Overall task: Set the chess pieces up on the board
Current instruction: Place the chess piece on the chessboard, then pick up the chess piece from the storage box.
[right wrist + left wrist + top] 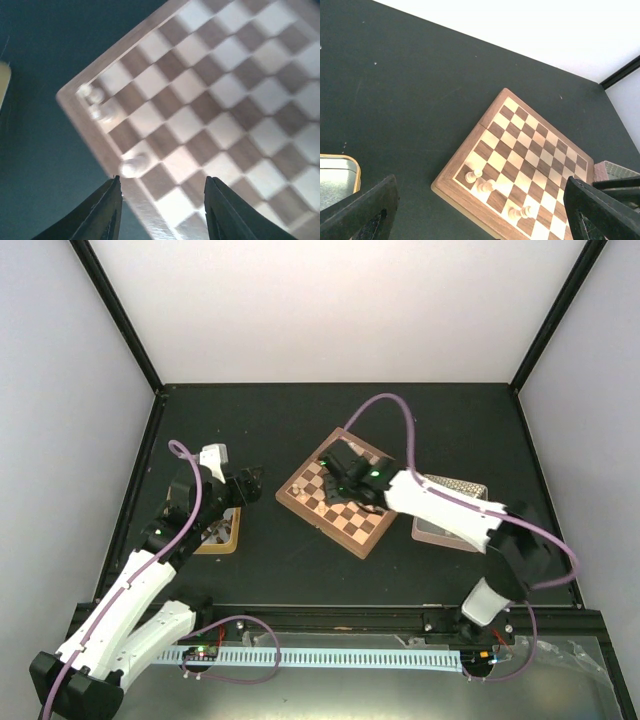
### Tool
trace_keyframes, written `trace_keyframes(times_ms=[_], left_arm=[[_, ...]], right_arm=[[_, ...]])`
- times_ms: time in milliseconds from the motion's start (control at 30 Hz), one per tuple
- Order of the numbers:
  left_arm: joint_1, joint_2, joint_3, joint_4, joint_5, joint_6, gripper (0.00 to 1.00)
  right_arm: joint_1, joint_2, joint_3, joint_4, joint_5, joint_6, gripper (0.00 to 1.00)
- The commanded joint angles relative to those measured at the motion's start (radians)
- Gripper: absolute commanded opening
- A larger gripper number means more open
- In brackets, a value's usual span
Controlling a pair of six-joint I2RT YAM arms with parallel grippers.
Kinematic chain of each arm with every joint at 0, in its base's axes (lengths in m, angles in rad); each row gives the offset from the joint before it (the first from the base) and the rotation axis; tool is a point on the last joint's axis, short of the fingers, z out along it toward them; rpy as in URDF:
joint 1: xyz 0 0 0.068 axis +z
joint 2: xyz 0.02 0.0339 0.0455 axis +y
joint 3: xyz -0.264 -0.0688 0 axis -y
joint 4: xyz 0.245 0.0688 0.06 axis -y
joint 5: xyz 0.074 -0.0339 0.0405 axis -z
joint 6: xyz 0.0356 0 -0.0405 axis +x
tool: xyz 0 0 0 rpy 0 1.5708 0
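Note:
The chessboard point(352, 525) lies turned at an angle in the middle of the table. Three pale chess pieces stand along its left edge: two close together near the corner point(472, 175) point(487, 186) and one further along point(520, 212). They also show blurred in the right wrist view point(90, 92) point(102, 114) point(134, 165). My right gripper point(333, 468) hovers over the board point(215, 90), open and empty point(162, 212), with the third piece just ahead of its left finger point(102, 215). My left gripper point(258, 477) is open and empty, left of the board point(535, 145).
A yellow-rimmed tray point(222, 537) lies under the left arm; its corner shows in the left wrist view point(340, 175). A grey tray point(440, 525) lies right of the board under the right arm. Black frame posts and pale walls surround the table.

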Motion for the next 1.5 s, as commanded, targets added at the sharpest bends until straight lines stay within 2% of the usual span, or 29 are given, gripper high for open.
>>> trace_keyframes(times_ms=[0, 233, 467, 633, 733, 900, 1167, 1467], left_arm=[[0.009, -0.007, 0.018, 0.028, 0.041, 0.03, 0.92], [0.01, -0.011, 0.017, 0.081, 0.134, 0.067, 0.94], [0.01, -0.009, 0.015, 0.089, 0.145, 0.066, 0.94], [0.01, -0.003, 0.019, 0.091, 0.15, 0.051, 0.94], [0.011, -0.004, 0.021, 0.088, 0.148, 0.051, 0.94], [0.01, -0.02, 0.018, 0.075, 0.131, 0.041, 0.93], [0.01, -0.026, 0.013, 0.083, 0.128, 0.035, 0.93], [0.01, -0.038, 0.009, 0.082, 0.121, 0.033, 0.93]], right_arm=[[-0.122, -0.173, -0.173, 0.049, 0.139, 0.098, 0.46], [-0.429, -0.362, -0.445, 0.05, 0.165, 0.072, 0.44], [-0.656, -0.388, -0.576, 0.105, 0.096, -0.014, 0.41], [-0.677, -0.269, -0.508, 0.036, 0.191, -0.054, 0.38], [-0.678, -0.239, -0.488, -0.003, 0.265, -0.013, 0.37], [-0.687, -0.252, -0.508, -0.004, 0.313, 0.028, 0.26], [-0.729, -0.255, -0.555, 0.044, 0.192, 0.039, 0.24], [-0.732, -0.262, -0.567, 0.061, 0.122, 0.055, 0.02]])
